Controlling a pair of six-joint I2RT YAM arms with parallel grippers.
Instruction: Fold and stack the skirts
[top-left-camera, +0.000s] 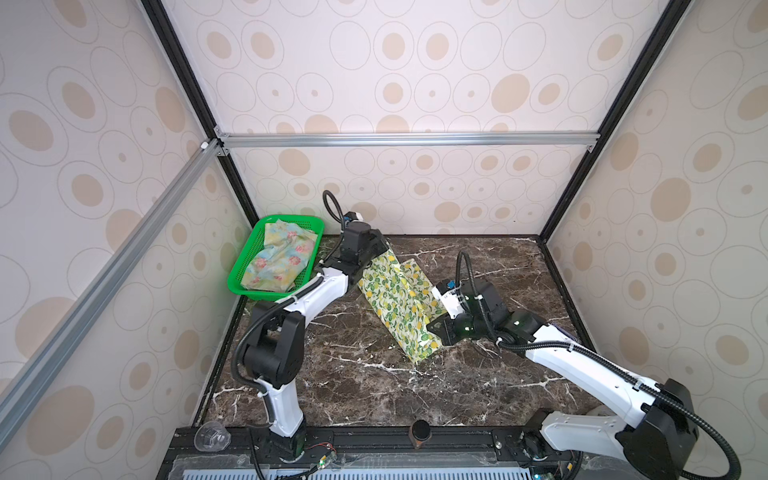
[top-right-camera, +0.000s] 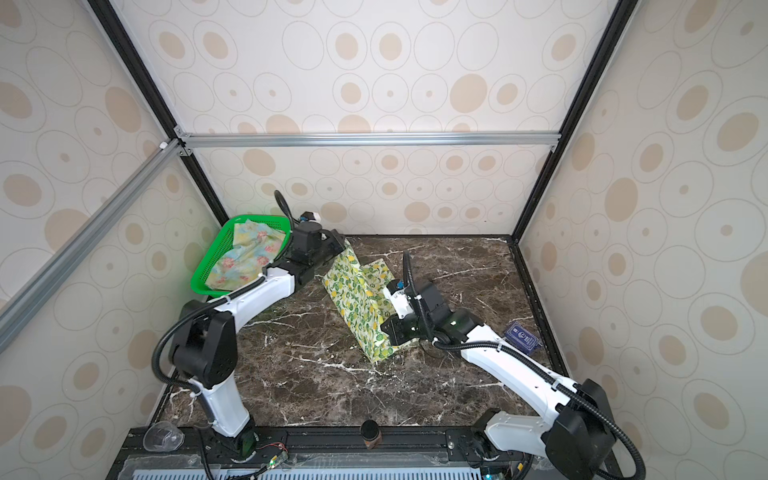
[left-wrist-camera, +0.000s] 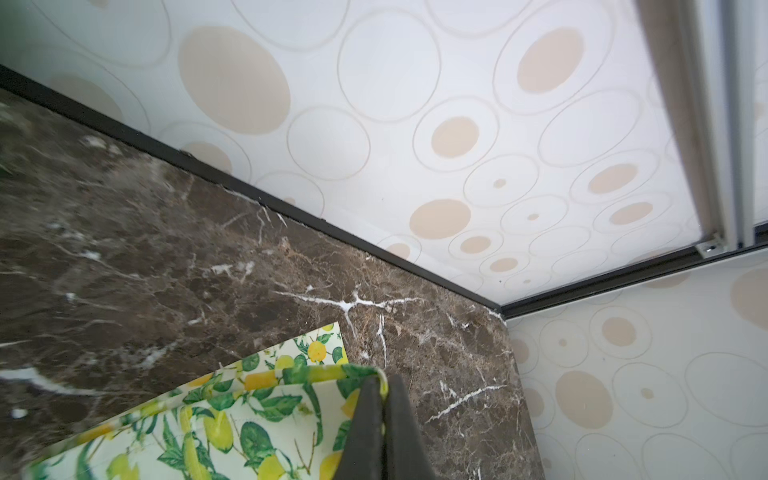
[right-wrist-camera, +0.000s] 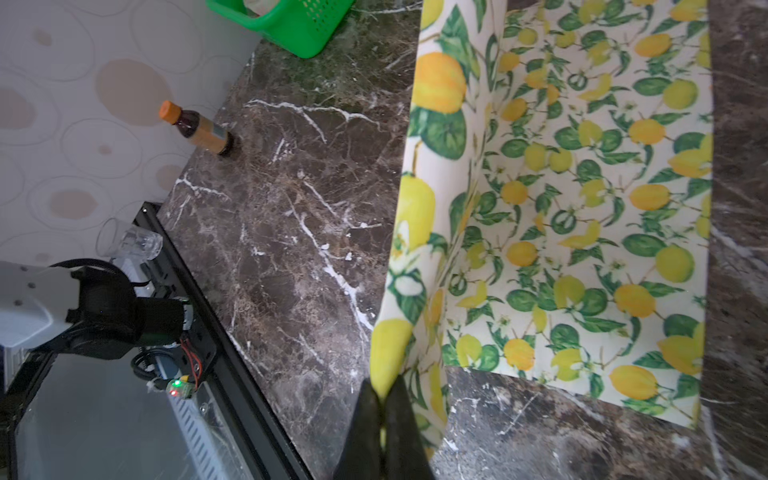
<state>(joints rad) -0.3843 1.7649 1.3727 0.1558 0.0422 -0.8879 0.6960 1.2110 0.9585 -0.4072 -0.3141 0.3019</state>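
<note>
Your left gripper (left-wrist-camera: 384, 384) is pinched on a lifted corner of the lemon skirt (top-left-camera: 395, 299), mid-frame in both top views. Your right gripper (right-wrist-camera: 384, 388) clamps its other end. The flower skirt (top-left-camera: 276, 259) sits in the green basket (top-left-camera: 249, 253), centre-left.

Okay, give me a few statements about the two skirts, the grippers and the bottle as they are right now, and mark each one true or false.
1. The left gripper and the right gripper are both shut on the lemon skirt. True.
2. The floral skirt lies spread flat on the table. False: it lies crumpled in the green basket.
3. Part of the lemon skirt is held up above the table while the rest lies on it. True.
4. The orange-capped bottle lies on its side. False: it stands upright on the table.
</note>
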